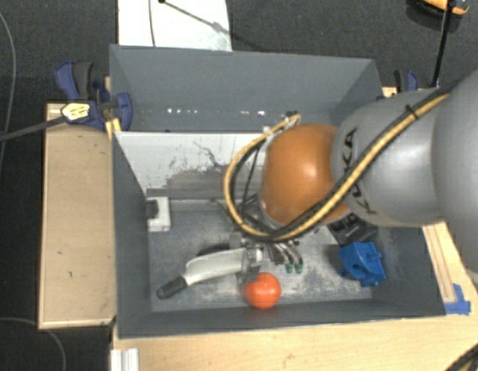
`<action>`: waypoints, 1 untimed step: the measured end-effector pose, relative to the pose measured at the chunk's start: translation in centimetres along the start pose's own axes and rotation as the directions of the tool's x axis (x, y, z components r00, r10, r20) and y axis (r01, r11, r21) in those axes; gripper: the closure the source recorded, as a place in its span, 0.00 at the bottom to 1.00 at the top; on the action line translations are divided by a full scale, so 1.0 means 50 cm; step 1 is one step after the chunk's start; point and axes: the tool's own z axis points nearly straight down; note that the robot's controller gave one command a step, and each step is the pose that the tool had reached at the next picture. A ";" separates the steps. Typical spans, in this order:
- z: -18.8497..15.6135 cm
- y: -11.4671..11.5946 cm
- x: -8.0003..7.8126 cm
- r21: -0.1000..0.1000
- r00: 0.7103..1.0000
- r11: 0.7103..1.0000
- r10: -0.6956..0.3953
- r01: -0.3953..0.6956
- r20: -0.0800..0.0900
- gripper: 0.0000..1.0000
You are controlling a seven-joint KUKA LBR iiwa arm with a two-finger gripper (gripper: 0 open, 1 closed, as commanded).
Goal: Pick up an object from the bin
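My gripper [257,260] hangs low near the bin's front wall, mostly hidden under the arm's orange cover. Directly below it, against the front wall, lies an orange-red ball [263,291], with no gap showing between them. Left of the gripper lies a white, curved tool with a black handle [202,270]; its right end reaches up to the gripper, and I cannot tell whether they touch.
A blue plastic piece [362,261] lies at the front right with a black item [346,226] just behind it, partly under the arm. A small white block [158,213] sits against the left wall. The arm covers the bin's right half.
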 end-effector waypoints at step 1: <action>-0.263 -0.001 0.006 0.000 0.998 0.998 -0.055 0.055 0.002 1.00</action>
